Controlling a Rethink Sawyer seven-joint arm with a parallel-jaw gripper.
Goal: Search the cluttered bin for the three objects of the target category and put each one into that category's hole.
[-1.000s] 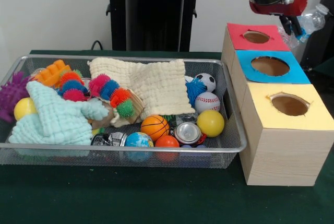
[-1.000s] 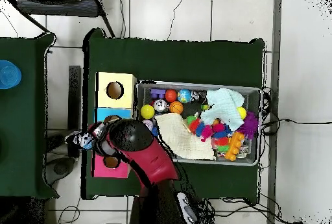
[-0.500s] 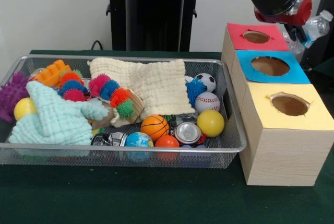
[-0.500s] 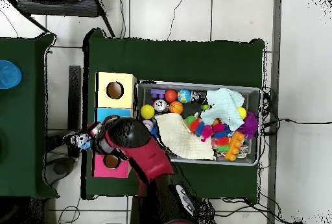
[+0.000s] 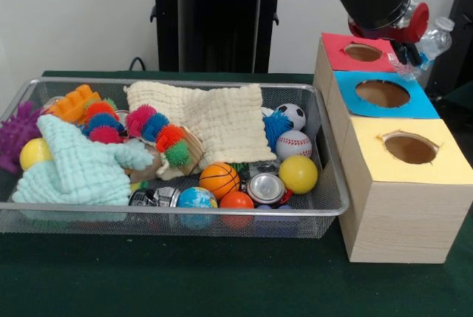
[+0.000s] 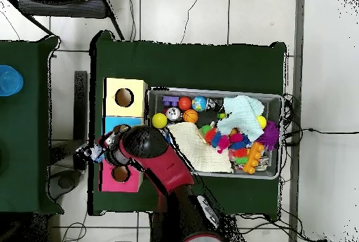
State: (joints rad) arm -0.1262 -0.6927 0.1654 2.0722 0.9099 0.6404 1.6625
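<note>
Plastic bottle (image 5: 433,38), clear and crumpled, with a white cap at its upper end and some blue on its label, sits in the gripper (image 5: 410,52) at the right edge of the front view. It is tilted, cap up and to the right, and it hangs beside the red-topped box (image 5: 362,52), just past that box's right side. The jaws are closed on the bottle. From above the gripper shows to the left of the red box, with the bottle as a small pale and blue shape in it.

Three wooden boxes stand in a row: the red-topped one, the blue-topped box (image 5: 384,94) and the yellow-topped box (image 5: 410,151). Each has one round hole in its top. The three holes look brown inside.

The wire mesh bin (image 5: 177,217) stands just beside the boxes on the green table (image 5: 148,280). It holds a cream cloth (image 5: 222,121), a mint cloth (image 5: 77,169), a spiky toy caterpillar (image 5: 159,136), an orange basketball (image 5: 219,179), a baseball (image 5: 293,144), a small soccer ball (image 5: 293,114), a yellow ball (image 5: 298,174), a globe ball (image 5: 196,199) and a can (image 5: 266,188) lying with its silver top toward the camera.
</note>
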